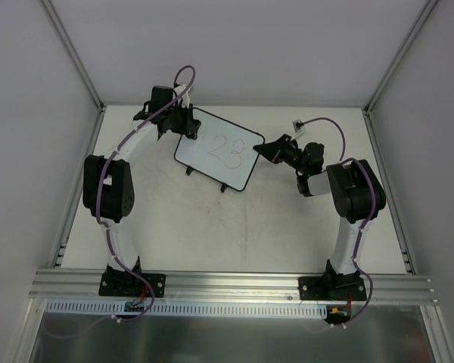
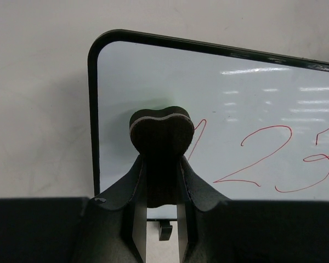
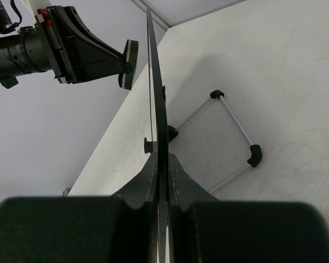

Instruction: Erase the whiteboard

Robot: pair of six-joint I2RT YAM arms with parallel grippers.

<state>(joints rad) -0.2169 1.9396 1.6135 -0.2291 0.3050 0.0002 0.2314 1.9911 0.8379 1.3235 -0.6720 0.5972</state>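
The whiteboard (image 1: 212, 162) has a thin black frame and red digits "123" (image 2: 252, 159). It hangs tilted above the table. My right gripper (image 1: 261, 149) is shut on its right edge, and the right wrist view shows the board edge-on (image 3: 156, 82) between the fingers (image 3: 163, 159). My left gripper (image 1: 188, 128) is shut on a dark eraser (image 2: 162, 131) at the board's left end, beside the "1". In the right wrist view the eraser (image 3: 130, 64) stands a small gap off the board face.
A white rod stand with black corners (image 3: 236, 131) lies on the table beneath the board. Two black feet (image 1: 223, 187) stick out of the board's near edge. White walls and aluminium posts (image 1: 76, 53) enclose the table (image 1: 287, 227).
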